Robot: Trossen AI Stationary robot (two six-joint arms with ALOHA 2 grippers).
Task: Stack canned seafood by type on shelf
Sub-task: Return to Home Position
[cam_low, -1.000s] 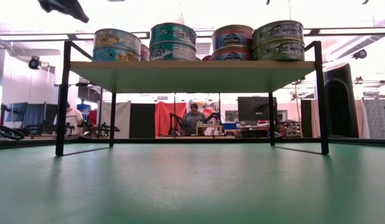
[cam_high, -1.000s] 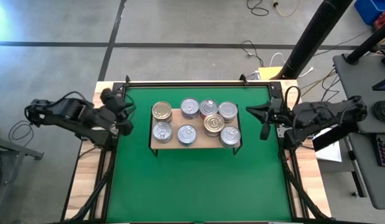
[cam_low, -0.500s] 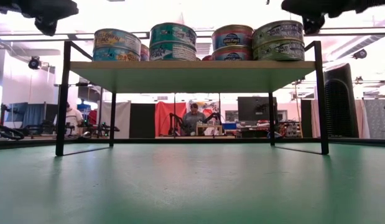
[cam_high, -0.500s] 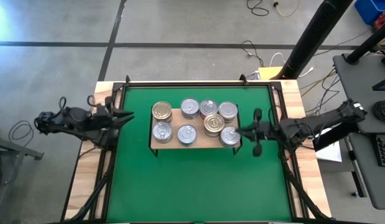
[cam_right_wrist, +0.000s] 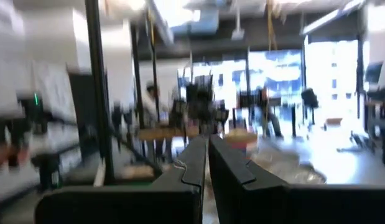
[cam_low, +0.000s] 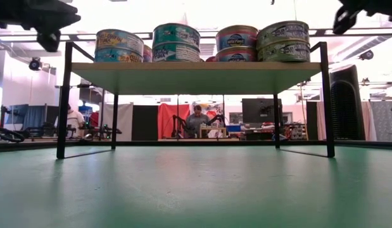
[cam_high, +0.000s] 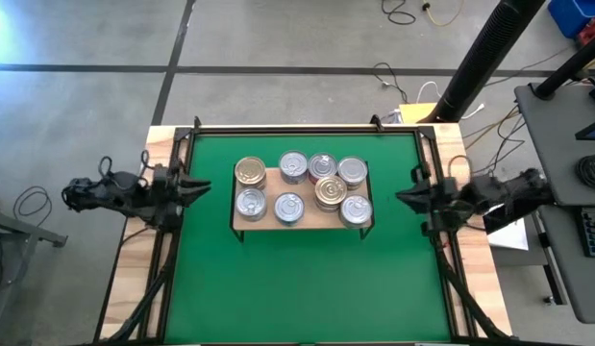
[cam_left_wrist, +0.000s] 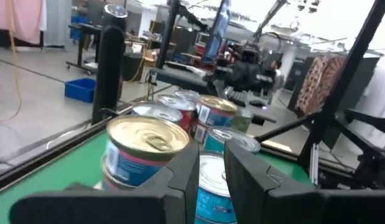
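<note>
Eight lids show from above among the seafood tins (cam_high: 288,208) standing on the shelf (cam_low: 196,77), two gold-toned and six silver. They are packed in two close rows along the board. From table height, four stacks line the front edge. Each is two tins high, and each pair looks alike in label colour: one yellow and blue, one teal, one blue over red, one green.

The single light-wood shelf stands on four thin black legs in the middle of the green mat (cam_high: 297,288), nearer its far edge.

The left gripper (cam_high: 203,186) hangs at the mat's left border, pointing toward the shelf and well apart from it. Its fingers are drawn close with only a slim gap, pinching nothing. The right gripper (cam_high: 401,198) mirrors it at the right border, its fingers pressed almost together and empty.

One person (cam_low: 197,119) sits in the room behind, seen under the shelf.
</note>
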